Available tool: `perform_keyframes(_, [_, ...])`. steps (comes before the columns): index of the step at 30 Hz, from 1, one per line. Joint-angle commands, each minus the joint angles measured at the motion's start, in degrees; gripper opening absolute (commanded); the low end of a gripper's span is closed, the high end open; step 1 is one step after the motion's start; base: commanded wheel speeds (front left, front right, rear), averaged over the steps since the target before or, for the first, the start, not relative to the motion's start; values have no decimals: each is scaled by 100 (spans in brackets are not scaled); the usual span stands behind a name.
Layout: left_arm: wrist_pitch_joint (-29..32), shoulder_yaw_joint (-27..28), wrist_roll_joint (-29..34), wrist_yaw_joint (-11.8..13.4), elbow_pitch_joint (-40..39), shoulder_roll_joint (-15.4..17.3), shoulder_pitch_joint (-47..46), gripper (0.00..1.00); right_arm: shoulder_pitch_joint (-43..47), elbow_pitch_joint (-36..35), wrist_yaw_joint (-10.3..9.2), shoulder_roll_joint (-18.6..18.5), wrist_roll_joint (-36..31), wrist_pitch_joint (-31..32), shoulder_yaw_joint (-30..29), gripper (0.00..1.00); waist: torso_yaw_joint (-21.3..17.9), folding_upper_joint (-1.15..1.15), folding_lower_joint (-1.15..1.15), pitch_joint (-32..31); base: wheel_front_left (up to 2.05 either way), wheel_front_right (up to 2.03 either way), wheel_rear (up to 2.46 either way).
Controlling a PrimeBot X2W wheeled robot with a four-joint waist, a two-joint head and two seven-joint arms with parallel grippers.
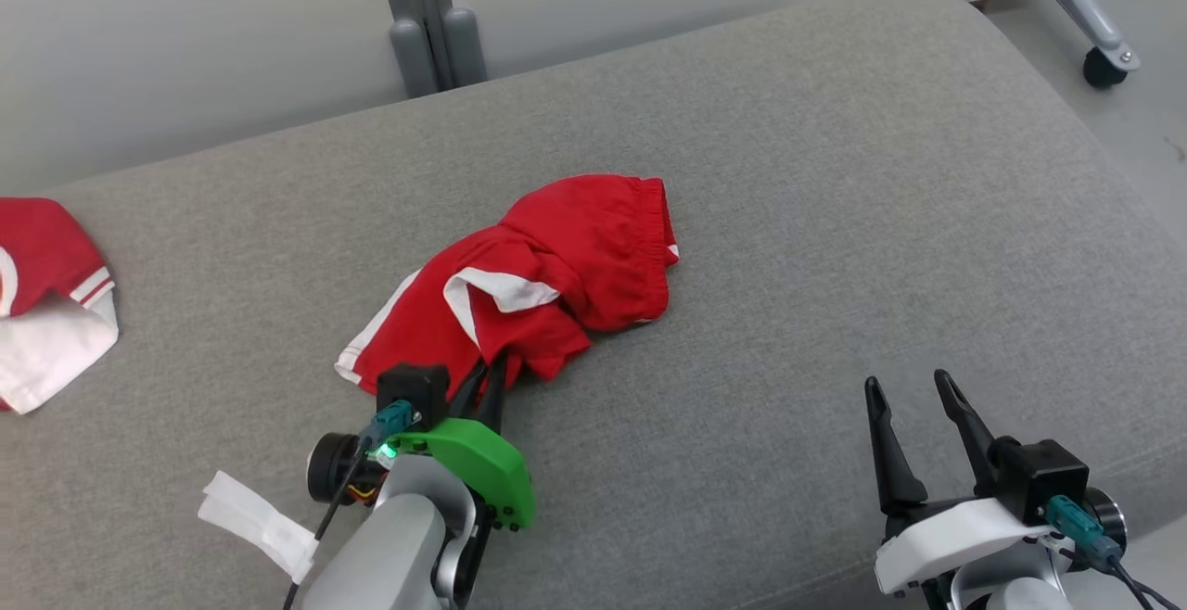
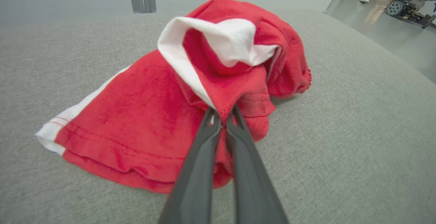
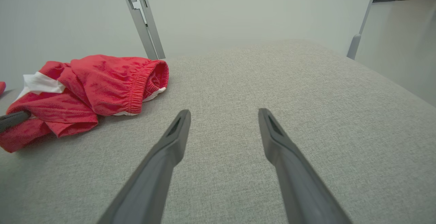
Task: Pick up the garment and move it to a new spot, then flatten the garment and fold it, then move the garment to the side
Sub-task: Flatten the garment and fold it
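Far left, at the cushion's edge: a second garment [image 1: 51, 304], red and white, well apart from my work. Not mine to touch.

Left of middle: my left gripper [image 2: 223, 116], fingers pressed together on a pinch of the garment [image 1: 566, 267] at its near edge, where a red fold meets the white trim. The garment lies crumpled at the middle of the grey cushion [image 1: 835, 174], with a hemmed leg spread to the left. Its elastic waistband [image 3: 136, 88] is bunched to the right, farther from me.

Judgement: this is the pick-up. The pinch looks thin, close to the fingertips, and may take in more than one layer.
- Lift straight up and slowly, so the cloth hangs free before I carry it. A sideways pull would only drag the heap across the cushion.
- Watch for the fold sliding out of the tips.
- Carry toward open cushion on the right, away from the second garment.

Right: my right gripper [image 1: 909, 380], fingers spread apart and holding nothing. It hovers over bare cushion near the front edge, well apart from the garment. It could take the waistband once the cloth hangs.

Far right, beyond the cushion: a caster wheel [image 1: 1104, 68] on the floor.
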Motion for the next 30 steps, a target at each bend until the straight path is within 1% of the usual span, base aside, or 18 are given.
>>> perform_keyframes(1, [-54,-15,-39,46,-100,27,-83,0,102,16,-2,-11,-22,-18,-8,100,217,0,0,-230,0,0,0])
perform_keyframes(4, [-95,-37,62,110,-335,38,-84,0,147,37,-2,-11,-27,-18,-50,100,363,0,0,-376,0,0,0])
perform_keyframes(8, [-120,-67,267,175,-791,277,47,0,241,54,-2,-11,-23,-18,-81,100,537,0,0,-534,0,0,0])
perform_keyframes(10, [-67,-135,370,177,-1012,496,176,0,253,44,-2,-12,-3,-18,-97,100,607,0,0,-571,0,0,0])
perform_keyframes(12, [66,-233,510,185,-1227,805,257,0,259,34,-2,-12,18,-18,-115,100,665,0,0,-578,0,0,0])
perform_keyframes(14, [204,-211,536,210,-1425,1081,367,0,265,29,-2,-12,31,-18,-126,100,718,0,0,-561,0,0,0])
perform_keyframes(15, [268,-207,605,239,-1510,1283,417,0,265,31,-2,-12,40,-18,-130,100,741,0,0,-544,0,0,0])
perform_keyframes(17, [345,-161,662,320,-1602,1570,488,0,249,44,-2,-12,50,-18,-130,100,771,0,0,-497,0,0,0])
perform_keyframes(20, [484,-107,670,402,-1573,1824,602,0,208,72,-2,-12,48,-18,-137,100,797,0,0,-431,0,0,0])
perform_keyframes(23, [528,-47,526,415,-1418,1846,711,0,145,98,-2,-12,43,-18,-130,100,799,0,0,-369,0,0,0])
perform_keyframes(27, [417,-8,346,424,-1091,1654,854,0,91,136,-2,-12,37,-18,-117,100,770,0,0,-324,0,0,0])
perform_keyframes(29, [306,-22,379,477,-904,1605,867,0,75,156,-2,-12,26,-18,-119,100,751,0,0,-315,0,0,0])
perform_keyframes(30, [243,-38,407,512,-828,1554,868,29,58,163,-2,-12,18,-18,-122,100,743,0,0,-315,0,0,0])
